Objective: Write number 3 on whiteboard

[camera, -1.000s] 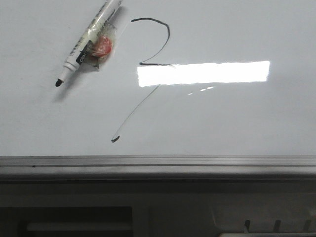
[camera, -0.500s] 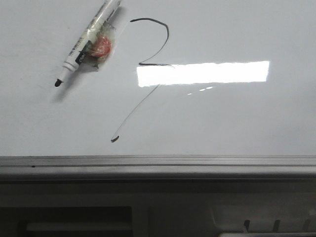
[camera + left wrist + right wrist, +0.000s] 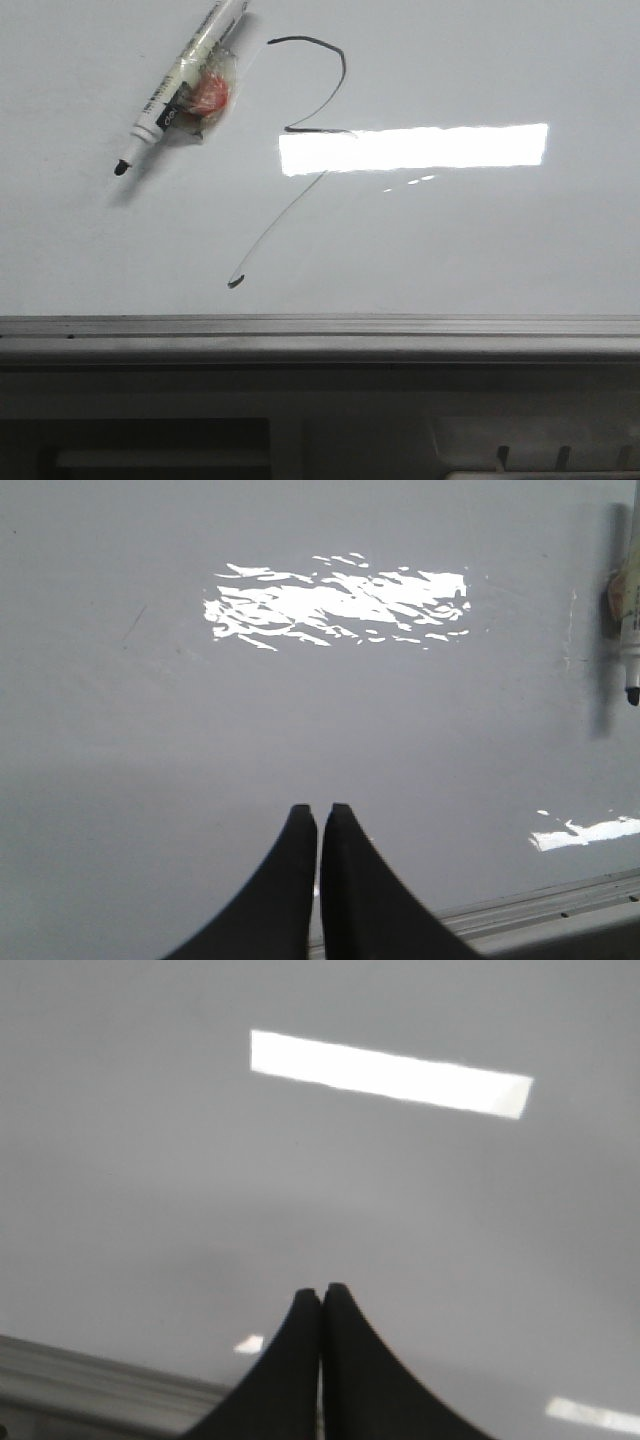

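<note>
The 3 (image 3: 312,110) sits on the upper middle of the board (image 3: 480,250), its hook at the top, a short kink running into the bright reflection (image 3: 412,148), and a thin faint tail slanting down to a dark blob (image 3: 236,283) near the rail (image 3: 320,335). You cannot grip the 3 itself; it is ink on a glossy face, and it will likely smear at any brush of a finger, so keep both arms off that patch. What you would take hold of is the marker (image 3: 178,88), lying on the board just left of the hook, tip (image 3: 121,168) uncapped and pointing toward the near left. Judge it light, stiff and round, apt to roll or slide on the slick surface. A red and clear wad (image 3: 207,95) clings to its middle, and what it is cannot be told; it may be soft, so grip the bare white barrel between the wad and the tip, across its width, not on the wad. The marker's tip end shows at the edge of the left wrist view (image 3: 629,630), well apart from the left gripper (image 3: 319,813), whose fingers are pressed together on nothing. The right gripper (image 3: 322,1293) is likewise closed and empty, over bare board near the rail.
</note>
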Controlling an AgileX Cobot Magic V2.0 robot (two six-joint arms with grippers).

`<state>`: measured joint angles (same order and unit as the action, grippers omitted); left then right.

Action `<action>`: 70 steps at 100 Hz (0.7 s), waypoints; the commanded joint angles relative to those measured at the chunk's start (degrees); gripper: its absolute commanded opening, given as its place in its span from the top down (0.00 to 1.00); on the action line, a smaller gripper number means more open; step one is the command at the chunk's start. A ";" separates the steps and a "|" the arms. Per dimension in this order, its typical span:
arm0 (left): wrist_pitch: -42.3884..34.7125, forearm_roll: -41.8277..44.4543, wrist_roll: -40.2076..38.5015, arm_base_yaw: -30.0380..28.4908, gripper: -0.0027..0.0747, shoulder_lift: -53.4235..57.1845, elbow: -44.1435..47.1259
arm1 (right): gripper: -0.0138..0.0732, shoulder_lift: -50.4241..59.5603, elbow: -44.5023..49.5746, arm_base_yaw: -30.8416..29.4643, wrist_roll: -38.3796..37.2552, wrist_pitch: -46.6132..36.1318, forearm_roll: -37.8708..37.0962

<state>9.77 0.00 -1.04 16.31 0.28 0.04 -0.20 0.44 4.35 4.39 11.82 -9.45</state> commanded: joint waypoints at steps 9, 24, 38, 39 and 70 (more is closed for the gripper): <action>-4.32 -0.44 -0.59 -0.11 0.99 -0.11 0.62 | 0.91 1.22 1.67 -0.38 -0.53 3.61 -0.88; -4.32 -0.44 -0.59 -0.11 0.99 -0.11 0.62 | 0.91 1.61 1.67 -0.38 -0.53 6.41 -0.88; -4.32 -0.44 -0.59 -0.11 0.99 -0.11 0.62 | 0.91 1.61 1.67 -0.38 -0.53 6.41 -0.88; -4.32 -0.44 -0.59 -0.11 0.99 -0.11 0.62 | 0.91 1.61 1.67 -0.38 -0.53 6.41 -0.88; -4.32 -0.44 -0.59 -0.11 0.99 -0.11 0.62 | 0.91 1.61 1.67 -0.38 -0.53 6.41 -0.88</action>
<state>9.77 0.00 -1.13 16.31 0.28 0.04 0.66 0.34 4.35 4.15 18.86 -9.56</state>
